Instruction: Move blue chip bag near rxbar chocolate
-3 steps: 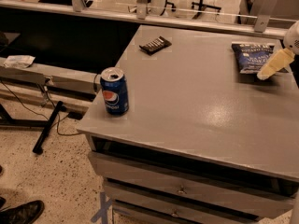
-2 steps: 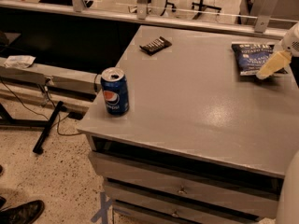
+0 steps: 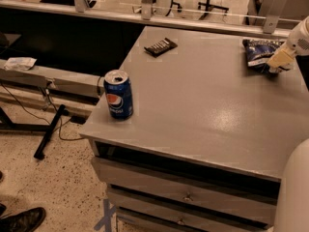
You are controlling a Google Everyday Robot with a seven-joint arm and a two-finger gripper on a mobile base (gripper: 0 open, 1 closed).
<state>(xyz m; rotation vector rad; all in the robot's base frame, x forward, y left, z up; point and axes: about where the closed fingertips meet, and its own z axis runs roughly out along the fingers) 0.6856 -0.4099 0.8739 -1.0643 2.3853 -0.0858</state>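
- The grey table (image 3: 203, 115) takes most of my view. It has drawers (image 3: 183, 195) under the front edge.
- A pale rounded part of the robot (image 3: 294, 192) stands at the lower right corner of my view, in front of the table.
- The white arm (image 3: 301, 35) comes in from the right edge, above the far right part of the table.
- A blue Pepsi can (image 3: 118, 94) stands upright near the front left corner of the table, well apart from the other things.
- The blue chip bag (image 3: 257, 52) is bunched up at the far right of the table, near the back edge.
- The gripper (image 3: 279, 61) is at the right side of the bag, with its pale tip on or just over the bag's right edge. It is partly closed and still closing, but I cannot tell if it really holds the bag.
- The rxbar chocolate (image 3: 161, 46) lies flat at the far left of the table, near the back edge. It is well apart from the bag and the gripper, with bare table between them.
- A dark shoe (image 3: 21, 220) is on the floor at the lower left.
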